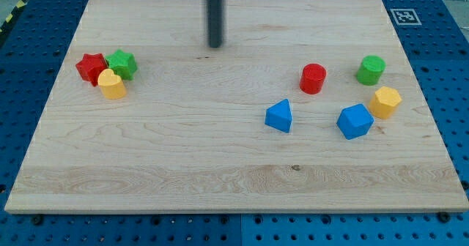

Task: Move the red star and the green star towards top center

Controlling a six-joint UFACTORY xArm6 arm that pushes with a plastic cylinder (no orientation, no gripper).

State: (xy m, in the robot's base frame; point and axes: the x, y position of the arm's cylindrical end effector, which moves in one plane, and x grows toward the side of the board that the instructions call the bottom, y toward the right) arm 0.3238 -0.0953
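Rod's upper part is cut off by the view's top edge — only the straight dark shaft shows, with my tip (215, 45) down near the top centre of the pale wooden surface (183, 151). No jaws on this arm, so nothing to call apart or together; just the bare rod end.

Whether the tip actually touches the wood cannot be told from this angle.

Task blocks sit well apart from the tip, toward the view's left edge. The red star-shaped block (91, 67) lies furthest left; the green star-shaped block (122, 63) is just beside it on the right, the two touching or nearly so. A yellow heart-shaped block (112, 84) presses in below and between them — a tight cluster of three.

Right half of the surface: a red cylinder block (313, 78), a green cylinder block (371, 69) further right, a yellow faceted block (385, 101) below that, shape hard to name exactly. A blue triangular block (279, 116) and a blue angular block (355, 121) sit lower, the latter touching the yellow one.

A black-and-white marker tag (404, 15) at the surface's top-right corner.
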